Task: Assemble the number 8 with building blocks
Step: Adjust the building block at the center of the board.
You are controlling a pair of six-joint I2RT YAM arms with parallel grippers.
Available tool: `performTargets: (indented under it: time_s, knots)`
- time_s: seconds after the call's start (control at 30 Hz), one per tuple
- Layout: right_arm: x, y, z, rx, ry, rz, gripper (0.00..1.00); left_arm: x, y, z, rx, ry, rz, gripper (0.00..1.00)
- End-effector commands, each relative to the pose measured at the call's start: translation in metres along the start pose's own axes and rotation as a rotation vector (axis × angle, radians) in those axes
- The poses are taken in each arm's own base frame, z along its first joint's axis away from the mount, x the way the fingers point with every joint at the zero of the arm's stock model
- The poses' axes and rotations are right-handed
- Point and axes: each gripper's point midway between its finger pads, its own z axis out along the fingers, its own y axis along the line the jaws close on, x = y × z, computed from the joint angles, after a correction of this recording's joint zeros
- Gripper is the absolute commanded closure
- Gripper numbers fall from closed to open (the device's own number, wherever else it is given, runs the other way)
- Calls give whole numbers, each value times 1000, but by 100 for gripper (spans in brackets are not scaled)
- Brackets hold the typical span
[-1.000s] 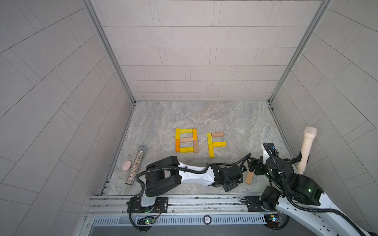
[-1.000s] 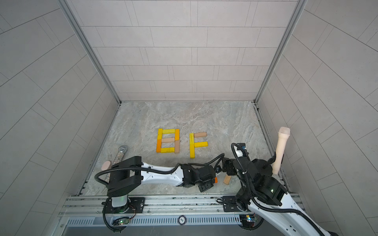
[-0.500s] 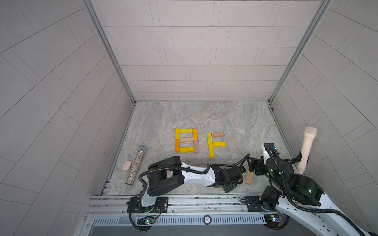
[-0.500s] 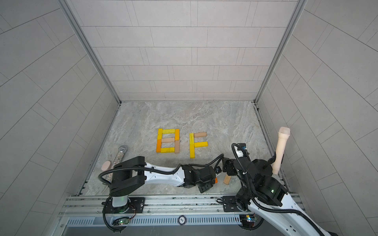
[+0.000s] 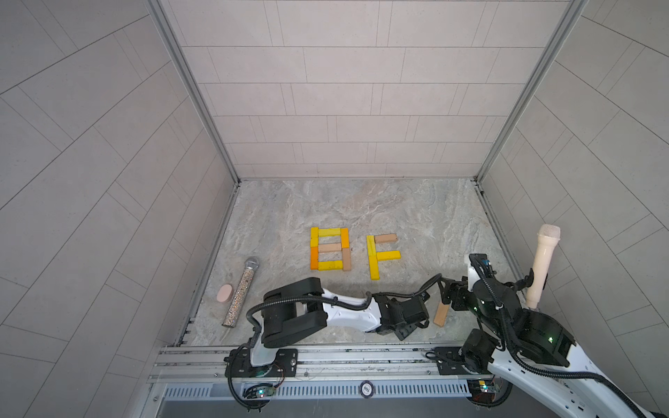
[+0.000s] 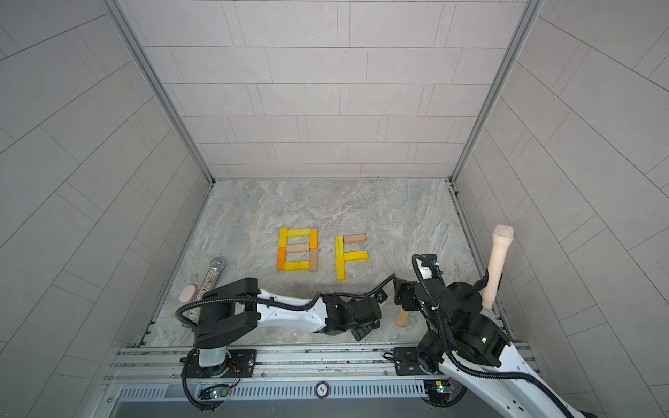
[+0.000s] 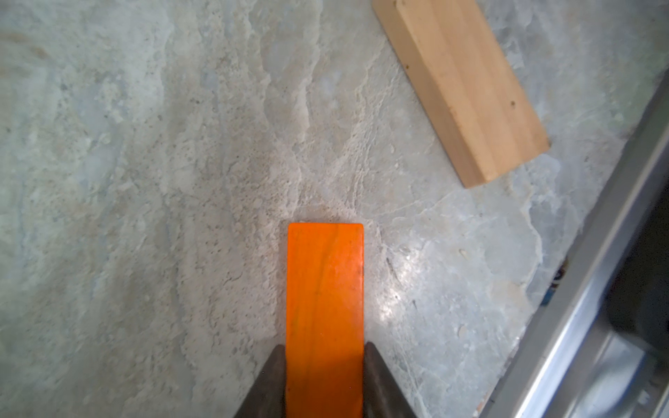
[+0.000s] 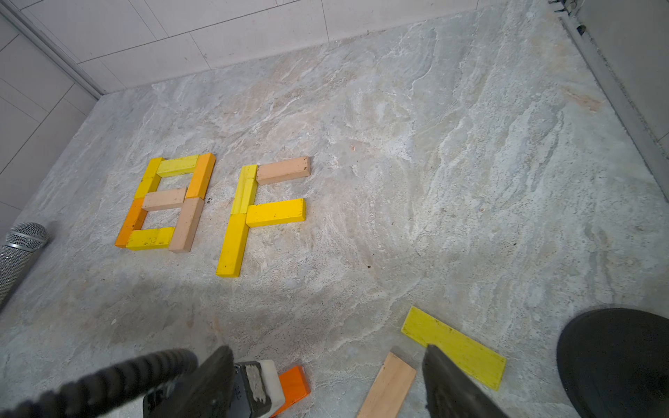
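One change since a second ago: the left gripper (image 7: 324,353) has closed, and its fingers now clamp the long sides of an orange block (image 7: 325,289). Whether the block is resting on the floor or just off it, cannot tell. The left arm (image 5: 344,315) has barely shifted. The rest matches. The 8 (image 5: 330,248) sits finished mid-floor, seven bars touching around two square holes. Just beside it, on the robot's right, is an F shape (image 5: 374,257) of four bars, three yellow and one tan. The right gripper (image 8: 327,356) hovers near the front with its fingers wide apart and nothing held. A loose tan block (image 5: 441,314) lies under it, with a yellow block (image 8: 454,347) just beside that. The floor (image 5: 362,206) is grey marbled stone-look and flat. Pale tiled walls (image 5: 344,90) close three sides, and a metal rail (image 5: 325,358) runs along the front. A silver mic (image 5: 240,293) lies by the left wall with a pink disc (image 5: 225,293) touching or nearly touching it. A cream mic (image 5: 541,267) stands upright by the right wall behind the right arm (image 5: 535,333). The left arm lies across the front floor, between the rail and the 8. In both top views it hides the orange block, and the right arm hides the yellow one.
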Motion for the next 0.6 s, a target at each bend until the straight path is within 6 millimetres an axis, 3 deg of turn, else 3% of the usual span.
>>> performTargets:
  time_s: [0.0,0.37,0.57]
  knots:
    - [0,-5,0,21,-7,16,17,9,21,-9,-81,0,-87,76]
    - [0,-6,0,25,-10,22,17,-15,47,-32,-201,-113,-300,83]
    - [1,-7,0,31,-7,29,18,-24,50,-27,-203,-117,-448,83]
